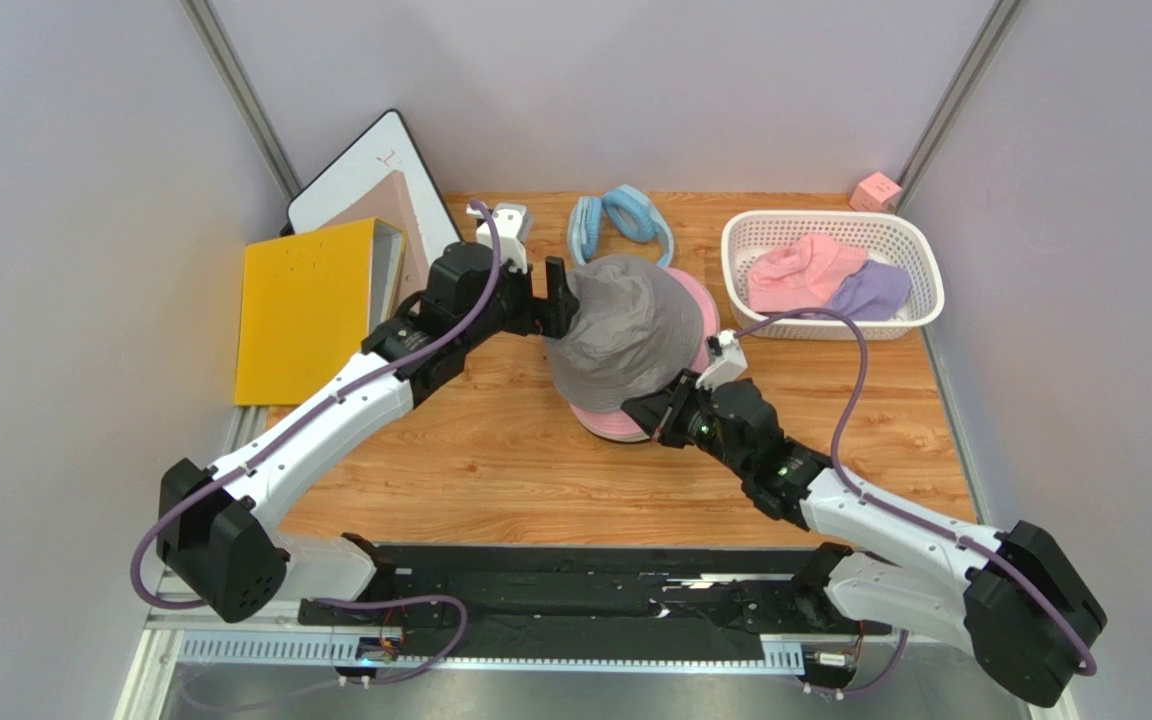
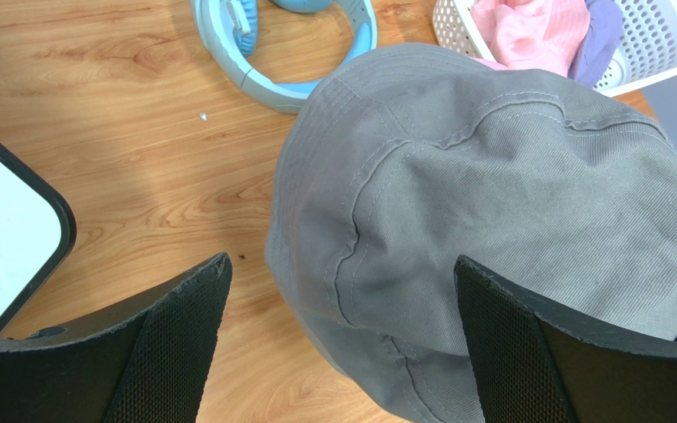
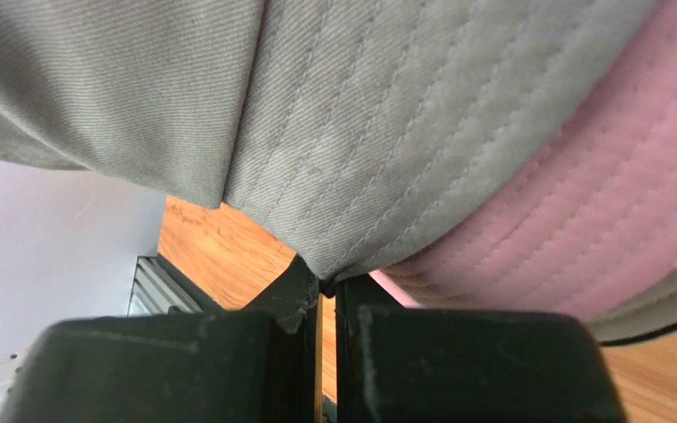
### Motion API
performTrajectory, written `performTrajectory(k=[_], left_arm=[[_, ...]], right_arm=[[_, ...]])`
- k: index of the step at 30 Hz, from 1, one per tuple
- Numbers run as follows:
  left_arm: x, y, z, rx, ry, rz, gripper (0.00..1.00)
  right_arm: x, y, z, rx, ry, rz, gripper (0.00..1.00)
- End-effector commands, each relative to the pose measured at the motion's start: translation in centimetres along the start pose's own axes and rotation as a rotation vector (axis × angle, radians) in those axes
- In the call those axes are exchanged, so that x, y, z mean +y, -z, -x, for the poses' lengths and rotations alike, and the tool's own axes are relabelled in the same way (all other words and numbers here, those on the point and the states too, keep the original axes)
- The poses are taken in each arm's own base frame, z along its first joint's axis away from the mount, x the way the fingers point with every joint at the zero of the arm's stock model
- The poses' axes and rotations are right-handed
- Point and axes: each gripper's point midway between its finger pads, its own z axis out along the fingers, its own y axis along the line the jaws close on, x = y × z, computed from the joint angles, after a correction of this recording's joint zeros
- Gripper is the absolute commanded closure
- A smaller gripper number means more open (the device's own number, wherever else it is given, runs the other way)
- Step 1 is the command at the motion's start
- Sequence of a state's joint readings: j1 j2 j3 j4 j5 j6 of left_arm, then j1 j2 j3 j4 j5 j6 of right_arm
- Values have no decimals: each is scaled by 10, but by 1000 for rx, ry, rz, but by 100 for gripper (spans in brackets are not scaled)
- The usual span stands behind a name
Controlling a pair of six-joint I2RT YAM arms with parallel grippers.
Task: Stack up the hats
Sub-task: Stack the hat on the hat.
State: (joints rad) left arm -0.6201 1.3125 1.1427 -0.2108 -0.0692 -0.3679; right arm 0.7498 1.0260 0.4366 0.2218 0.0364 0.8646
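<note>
Grey bucket hat (image 1: 624, 333) crown-up at mid surface (image 1: 507, 450), seated over pink hat (image 1: 600, 426), brim drooping downward, right claw (image 3: 323, 286) pinched closed on its near brim, left claw (image 1: 558, 305) spread wide, empty, at its left side

Grey hat (image 1: 624, 338), plain, with tone-on-tone stitch rows on the brim; pink hat (image 3: 580, 220) beneath, stitched in parallel rows; in the white lattice basket (image 1: 920, 248), ribbed pink cloth (image 1: 800, 273) and lavender cloth (image 1: 875, 288); light blue headphones (image 1: 620, 221); yellow folder (image 1: 301, 308); white board (image 1: 364, 173), black rim; pink cube (image 1: 875, 191); warm brown wood-grain table (image 1: 492, 450); white arms (image 1: 342, 405) with black joints; purple cables (image 1: 136, 563); black fingers (image 2: 165, 352), fine mesh pattern.
</note>
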Motion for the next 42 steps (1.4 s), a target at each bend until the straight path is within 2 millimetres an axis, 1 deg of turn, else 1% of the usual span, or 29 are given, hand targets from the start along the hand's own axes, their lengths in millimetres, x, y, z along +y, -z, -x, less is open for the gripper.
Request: performTrajectory(k=[1,6,7,12,15,18,19,22,25,27,28,30,31,32,33,34,35,36,37,38,39,40,41,42], left_arm=[[-11,4,31,-79,-4,-30,1],[-14,-3,36,-84,-12,-39,0],[-14,-8,33,-73,-14,-39,1],[-16,-19,26,-45,-13,-50,0],[-13,-26,20,-30,-14,-32,1],[-5,-34,14,-16,-13,3,1],[-3,-36,12,-13,-12,14,1],[-3,-38,11,-12,-4,16,0],[-11,-33,15,-24,1,-25,1],[-15,-26,25,-51,5,-46,1],[-18,-23,27,-60,11,-53,1],[-19,-19,36,-81,10,-57,1],[-20,-19,38,-84,7,-58,1],[-20,-19,39,-81,4,-57,1],[-20,-20,39,-68,3,-54,1],[-22,-20,39,-63,-1,-64,1],[-23,-20,40,-64,1,-71,1],[-24,-18,40,-70,2,-77,1],[-24,-16,41,-75,4,-81,1],[-25,-14,39,-78,6,-83,1],[-25,-9,44,-91,7,-86,1],[-27,-7,44,-92,6,-94,1],[-26,-4,45,-92,8,-95,1],[-27,0,48,-102,8,-98,0]], right_arm=[[-25,6,6,-78,-13,-100,100],[-39,9,-3,-63,-26,-130,100],[-39,8,-3,-62,-26,-129,100],[-41,7,-8,-47,-26,-133,100],[-44,7,-11,-37,-34,-142,100],[-51,8,-16,-25,-44,-162,100],[-56,9,-20,-17,-46,-175,100],[-64,12,-26,-8,-56,-191,100],[-60,16,-27,3,-44,-174,100],[-45,20,-19,6,-6,-134,100],[-46,23,-19,20,5,-150,100],[-35,30,-8,-13,9,-125,100],[-40,33,-10,-4,11,-148,100],[-40,36,-8,-10,14,-151,100],[-35,39,-4,-16,18,-135,100],[-38,42,-6,-2,34,-148,98],[-35,45,-6,3,38,-142,95],[-24,50,-1,2,43,-107,89],[-24,55,-2,14,59,-111,69],[-20,59,1,13,66,-100,61],[-7,66,11,-10,74,-66,56],[-7,71,13,-12,93,-70,48],[-5,74,19,-26,96,-67,46],[3,81,26,-49,101,-39,45]])
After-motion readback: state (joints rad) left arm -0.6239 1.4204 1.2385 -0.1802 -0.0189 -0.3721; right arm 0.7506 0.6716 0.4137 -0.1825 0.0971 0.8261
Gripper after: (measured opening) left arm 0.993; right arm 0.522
